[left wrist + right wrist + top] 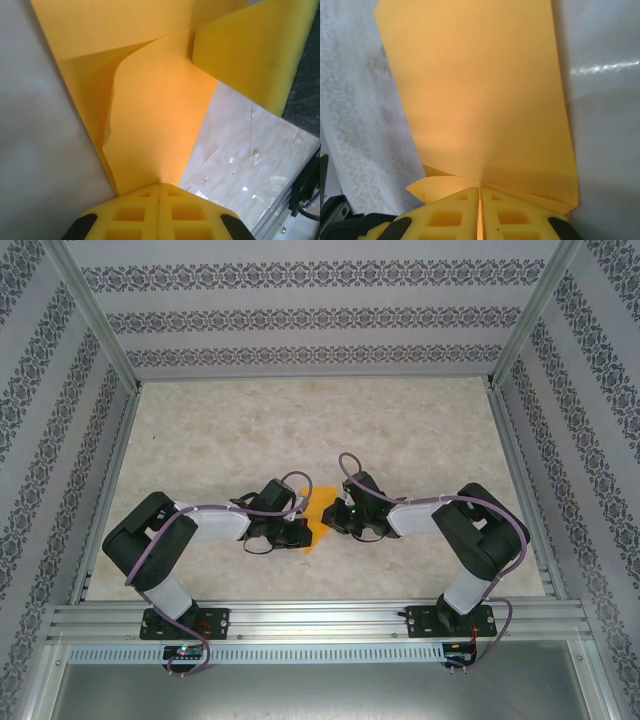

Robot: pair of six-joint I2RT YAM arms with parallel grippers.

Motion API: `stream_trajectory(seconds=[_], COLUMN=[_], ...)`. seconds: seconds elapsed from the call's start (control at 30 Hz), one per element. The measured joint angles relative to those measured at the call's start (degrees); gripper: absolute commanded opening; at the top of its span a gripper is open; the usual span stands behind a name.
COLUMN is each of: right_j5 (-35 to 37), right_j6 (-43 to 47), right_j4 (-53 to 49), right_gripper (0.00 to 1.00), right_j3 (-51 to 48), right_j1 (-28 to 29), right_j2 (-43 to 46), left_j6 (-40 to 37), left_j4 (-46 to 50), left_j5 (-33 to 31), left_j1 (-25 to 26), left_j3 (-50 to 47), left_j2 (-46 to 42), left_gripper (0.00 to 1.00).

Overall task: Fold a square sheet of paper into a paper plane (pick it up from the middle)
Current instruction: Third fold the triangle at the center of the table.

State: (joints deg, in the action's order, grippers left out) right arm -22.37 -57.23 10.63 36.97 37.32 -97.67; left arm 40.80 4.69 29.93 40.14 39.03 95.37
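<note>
Here the square sheet of paper (318, 514), already creased, is held over the middle of the counter (300, 430), its long axis running near to far. The left jaws pinch one side edge and the right jaws are slightly parted at the opposite one, facing each other, the left pair nearer.

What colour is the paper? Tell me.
The paper is plain orange-yellow, clearest in the right wrist view.

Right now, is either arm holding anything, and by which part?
Only the left arm holds the square sheet of paper: the left gripper has its jaws shut on a narrowing folded tip, the right gripper has its jaws slightly parted at the near folded edge.
</note>
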Motion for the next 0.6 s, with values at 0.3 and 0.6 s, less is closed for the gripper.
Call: stream_trajectory(seconds=[0.3,0.6], right_j5=[-3.2,-3.0], right_j6=[1.7,3.8], right_j4=[0.7,-0.1], right_gripper=[0.12,0.16], right_j3=[0.0,0.4], right_j1=[-5.3,-9.0], right_j2=[-0.7,0.0], left_j6=[0.0,-0.5], left_j4=[-1.5,-1.4], left_j5=[0.1,0.1], left_j1=[0.0,0.0], left_j3=[-0.2,-0.1], left_j2=[0.3,0.3], left_gripper=[0.07,0.08])
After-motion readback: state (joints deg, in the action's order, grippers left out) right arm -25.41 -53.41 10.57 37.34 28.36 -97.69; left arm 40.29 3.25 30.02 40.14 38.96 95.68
